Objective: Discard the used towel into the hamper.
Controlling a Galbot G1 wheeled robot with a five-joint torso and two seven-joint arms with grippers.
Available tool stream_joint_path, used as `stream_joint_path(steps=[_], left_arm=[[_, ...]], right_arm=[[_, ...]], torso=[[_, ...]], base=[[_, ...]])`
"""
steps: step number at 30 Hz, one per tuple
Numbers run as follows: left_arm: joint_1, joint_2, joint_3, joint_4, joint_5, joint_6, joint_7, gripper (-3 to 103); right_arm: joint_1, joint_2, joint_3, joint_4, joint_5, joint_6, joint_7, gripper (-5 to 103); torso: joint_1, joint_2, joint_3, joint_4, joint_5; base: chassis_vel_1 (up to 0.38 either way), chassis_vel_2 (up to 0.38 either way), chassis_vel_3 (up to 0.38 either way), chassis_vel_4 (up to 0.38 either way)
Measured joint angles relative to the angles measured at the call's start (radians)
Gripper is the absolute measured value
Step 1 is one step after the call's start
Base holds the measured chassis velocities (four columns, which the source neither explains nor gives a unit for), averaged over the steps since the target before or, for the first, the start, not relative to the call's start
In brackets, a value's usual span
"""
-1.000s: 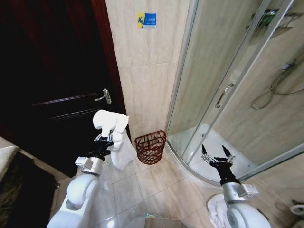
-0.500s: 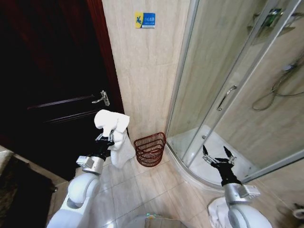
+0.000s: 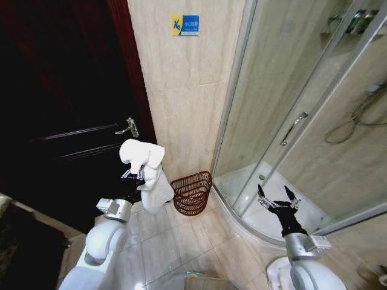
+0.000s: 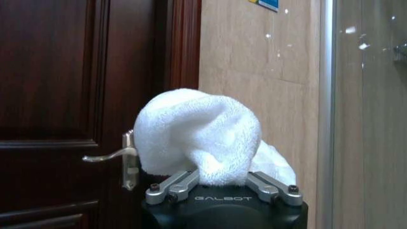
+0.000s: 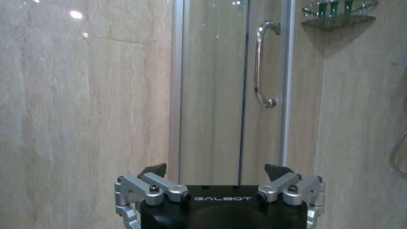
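Head view: our left gripper [image 3: 134, 176] is clamped on the towel [image 3: 145, 172], held above the floor just left of the hamper [image 3: 192, 192]. We should carry it over the rim before letting go, as the drape could snag the wire. The door [image 3: 60, 109] crowds our left; the right gripper [image 3: 279, 196], spread empty, waits by the shower glass [image 3: 302, 103].

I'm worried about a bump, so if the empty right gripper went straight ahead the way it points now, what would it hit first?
Most likely the glass shower door with its chrome handle. The right gripper, fingers open and empty, faces that pane squarely, with nothing visible between them, though how far off the glass is remains unclear.
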Motion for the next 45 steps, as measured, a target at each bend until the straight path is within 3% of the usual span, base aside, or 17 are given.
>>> stream_joint_path(steps=[30,38,45], left_arm=[[0.005,-0.008,0.0,0.014,0.049,-0.009,0.018,7],[-0.007,-0.009,0.018,0.054,0.048,-0.039,0.037,7],[-0.065,0.032,0.044,0.126,0.026,-0.048,0.038,7]], right_arm=[[-0.007,0.0,0.003,-0.006,-0.001,0.005,-0.001,100],[-0.013,0.007,-0.001,-0.002,-0.003,0.006,0.008,100],[-0.015,0.012,-0.001,-0.001,-0.016,0.004,0.012,100]], torso=[[0.0,0.0,0.0,0.0,0.0002],[0.0,0.0,0.0,-0.0002,0.0001],[0.0,0.0,0.0,0.0001,0.0001]], base=[[-0.079,0.01,0.012,-0.079],[-0.064,-0.017,-0.011,-0.072],[0.0,0.0,0.0,0.0]])
